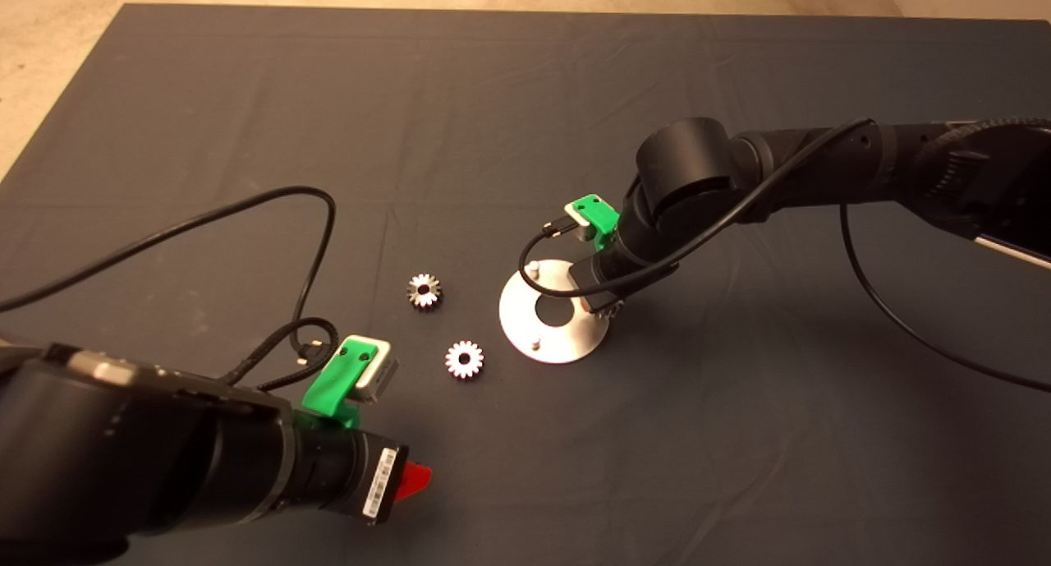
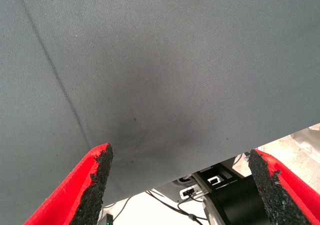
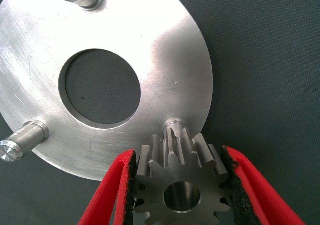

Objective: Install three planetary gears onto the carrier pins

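- Holding one gear (image 3: 176, 185) between its red fingers, the right gripper (image 3: 177, 195) is poised over the disc (image 1: 566, 336) rim, bore not yet on the third pin (image 3: 174, 123).
- Two pins (image 1: 533, 266) (image 1: 535, 344) are seen bare; nothing is judged installed.
- Two gears (image 1: 424, 290) (image 1: 464, 359) are left on the mat (image 1: 493, 98), just beside the disc.
- Left gripper (image 2: 180, 185) is parked at the near edge, fingers spread, nothing held.
- Open mat is available all round.

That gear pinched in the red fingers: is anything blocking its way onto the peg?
Nothing visible does. The right gripper holds the gear just in front of the nearest carrier pin, with only bare disc around it. The other two pins are bare too, and the left gripper hangs open, far off.
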`<state>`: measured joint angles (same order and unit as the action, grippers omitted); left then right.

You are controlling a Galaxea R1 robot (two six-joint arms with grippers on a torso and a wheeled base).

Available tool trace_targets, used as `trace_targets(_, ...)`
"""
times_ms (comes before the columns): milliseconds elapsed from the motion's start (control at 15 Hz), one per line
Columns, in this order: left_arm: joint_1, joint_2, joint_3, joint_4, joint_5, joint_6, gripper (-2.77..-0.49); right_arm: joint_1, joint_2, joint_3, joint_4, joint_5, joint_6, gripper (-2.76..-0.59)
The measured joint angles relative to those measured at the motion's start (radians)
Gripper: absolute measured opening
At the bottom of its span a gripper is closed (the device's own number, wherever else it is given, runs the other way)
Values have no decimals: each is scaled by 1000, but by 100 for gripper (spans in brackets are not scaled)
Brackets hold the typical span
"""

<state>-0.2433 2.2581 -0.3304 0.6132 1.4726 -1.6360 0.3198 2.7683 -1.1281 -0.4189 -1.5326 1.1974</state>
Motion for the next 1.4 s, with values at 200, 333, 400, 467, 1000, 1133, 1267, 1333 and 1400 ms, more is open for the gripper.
trace_targets(200,0,0,0,0,-24,0,-134,-1,6,0,-1,-6,0,-233)
trace_targets(333,0,0,0,0,-26,0,-134,-1,8,-1,-2,-6,0,-234)
trace_targets(400,0,0,0,0,-27,0,-134,-1,8,-1,-3,-5,0,-234)
trace_targets(467,0,0,0,0,-26,0,-134,-1,8,-1,-3,-5,0,-233)
trace_targets(1000,0,0,0,0,-27,0,-134,-1,8,-4,-9,-2,-4,-233)
trace_targets(1133,0,0,0,0,-27,0,-134,0,8,-8,-10,0,-8,-233)
trace_targets(1267,0,0,0,0,-27,0,-134,0,8,-13,-10,2,-12,-233)
trace_targets(1333,0,0,0,0,-27,0,-134,1,8,-18,-10,3,-13,-233)
trace_targets(1400,0,-1,0,0,-27,0,-134,0,8,-29,-11,4,-15,-233)
